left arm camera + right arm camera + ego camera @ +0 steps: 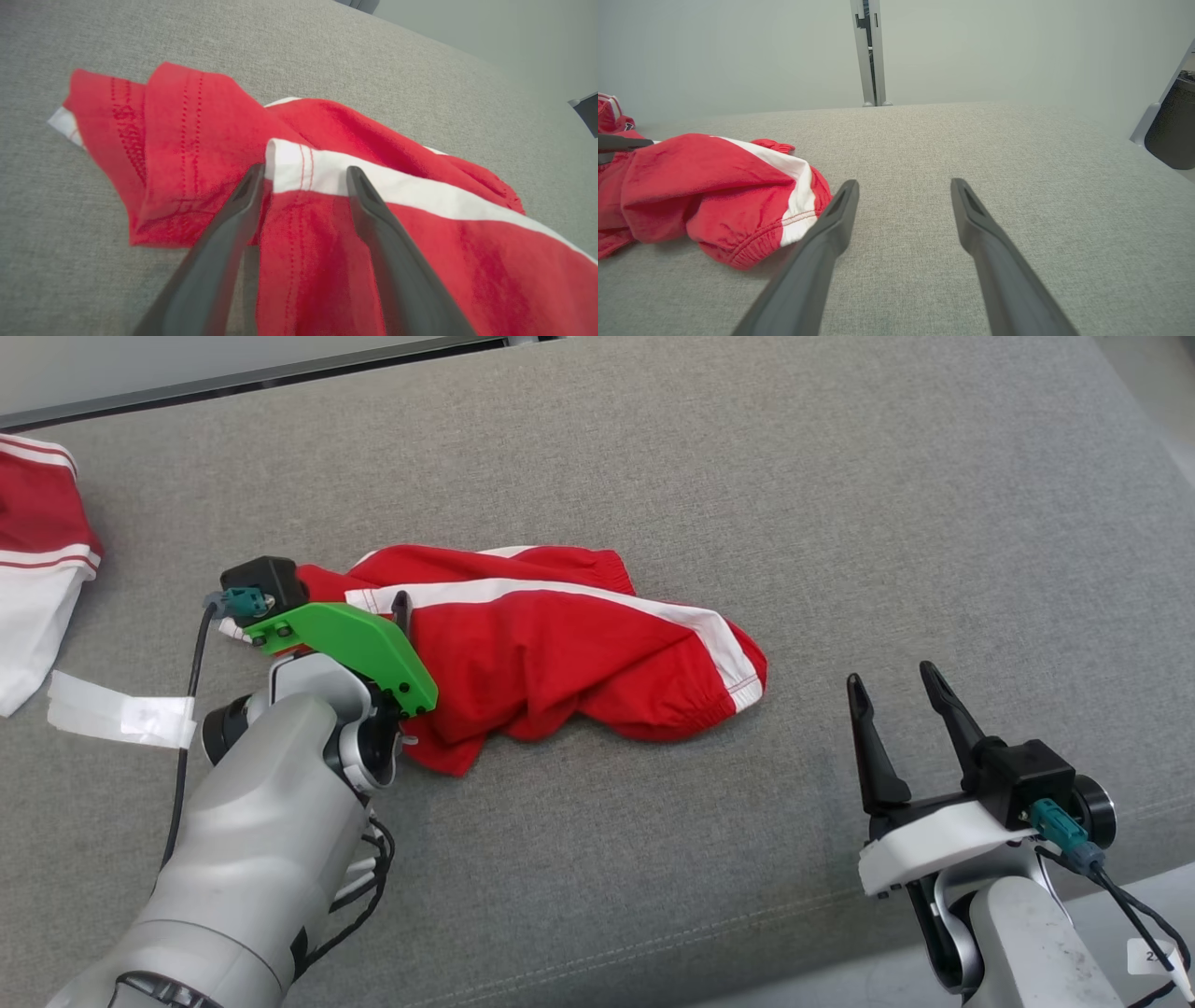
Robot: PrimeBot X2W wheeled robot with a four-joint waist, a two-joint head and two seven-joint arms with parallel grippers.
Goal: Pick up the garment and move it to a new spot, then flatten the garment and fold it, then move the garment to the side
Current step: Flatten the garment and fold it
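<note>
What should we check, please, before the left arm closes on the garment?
1. Left jaws open: ok, wide apart.
2. Cloth between them: ok, the garment's white-striped edge sits there.
3. Right jaws clear of it: ok, open over the bare grey cushion.
4. Single layer in the grasp: cannot tell, the cloth is bunched.
5. Second red-and-white cloth apart: ok, at the far left.

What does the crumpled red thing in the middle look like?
The crumpled red garment with white stripes looks like thin woven cloth, with stitched hems and a gathered elastic edge. It lies bunched, not flat, on the grey fabric surface, with its layers piled over each other. The left gripper is open, its dark fingers on either side of a white-striped fold at the garment's left end, not yet pinching it.
</note>
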